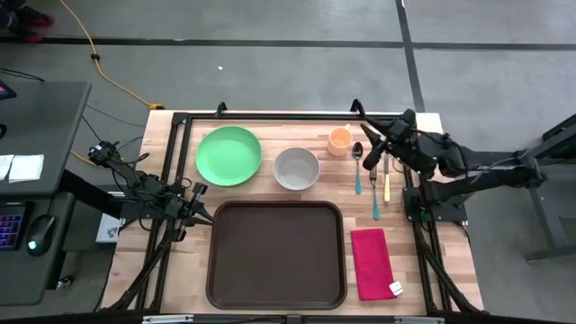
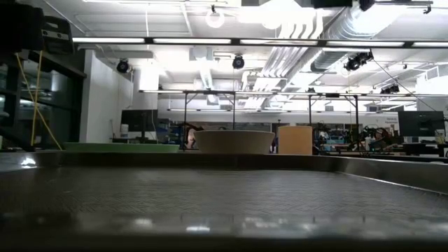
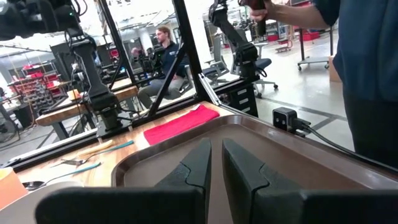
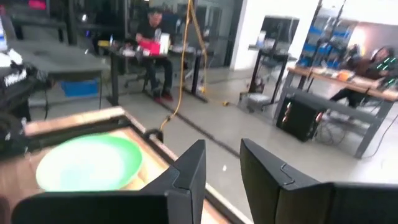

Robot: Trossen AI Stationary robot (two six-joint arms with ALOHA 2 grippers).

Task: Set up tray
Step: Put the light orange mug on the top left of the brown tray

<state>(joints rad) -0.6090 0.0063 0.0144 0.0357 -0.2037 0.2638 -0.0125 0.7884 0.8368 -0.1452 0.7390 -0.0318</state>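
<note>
Tray: big dark brown tray (image 1: 276, 255) sits at the near-centre of the table (image 1: 171, 270), and nothing is on it yet.
Step in hand: setup looks barely begun, I'd say; every item is off the tray, so this reads as the approach before a first pick.
Left gripper: left gripper (image 1: 200, 200) hangs just beside the tray's left far corner, fingers (image 3: 193, 171) nearly together with only a thin slot between them, nothing held.
Right gripper: right gripper (image 1: 371, 155) hovers over the cutlery at the far right, fingers (image 4: 186, 168) a little apart, nothing between them.
Items waiting: green plate (image 1: 229, 155), grey bowl (image 1: 296, 168) and orange cup (image 1: 339, 140) line the far edge; spoon (image 1: 357, 166), fork (image 1: 374, 193) and knife (image 1: 387, 184) lie right of the bowl; red napkin (image 1: 373, 263) lies just right of the tray.
Next move calls for: a drop onto one thin, flat utensil, likely, with the fingers opened wider first and squared across the handle.
High view only: whole layout, and both arms at once.
Low view only: tray's textured floor up close, with plate, bowl and cup rims peeking over its far rim; part of the left arm visible at the top left.
Left wrist view only: a person standing just past the tray, and another seated farther back.
Right wrist view only: the plate beyond its own fingers, plus seated people in the room.
</note>
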